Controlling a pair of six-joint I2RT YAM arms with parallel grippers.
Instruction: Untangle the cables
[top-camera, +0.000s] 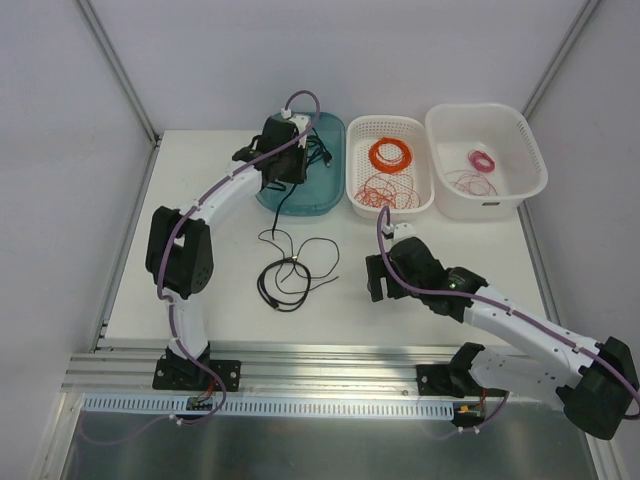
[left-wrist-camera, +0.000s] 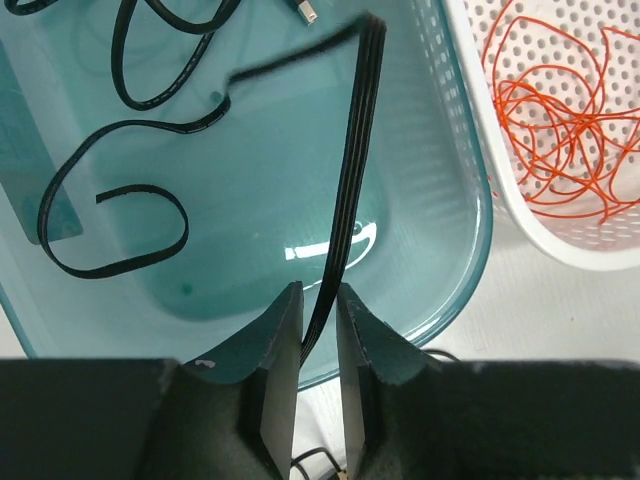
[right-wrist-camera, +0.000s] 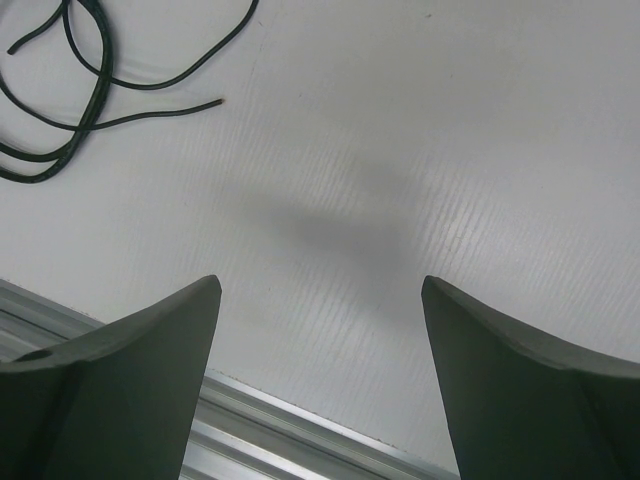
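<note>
A: Your left gripper (left-wrist-camera: 320, 300) stands only narrowly parted. The black cord (left-wrist-camera: 352, 150) runs up through the slot between the fingers, with a sliver of gap on either side.

B: Just ahead of those fingertips you have the teal tray (left-wrist-camera: 455, 260). The cord arcs over its floor, and more black loops lie farther forward and to the left.

A: Right of the tray, just beside it, sits the white basket (left-wrist-camera: 530, 200) with the loose orange-red wire (left-wrist-camera: 560, 110) inside.

B: Your right gripper (right-wrist-camera: 320, 290) is spread wide with nothing between the fingers and bare table (right-wrist-camera: 400, 150) beneath. More of the black cord lies ahead and left of it, well apart.
</note>
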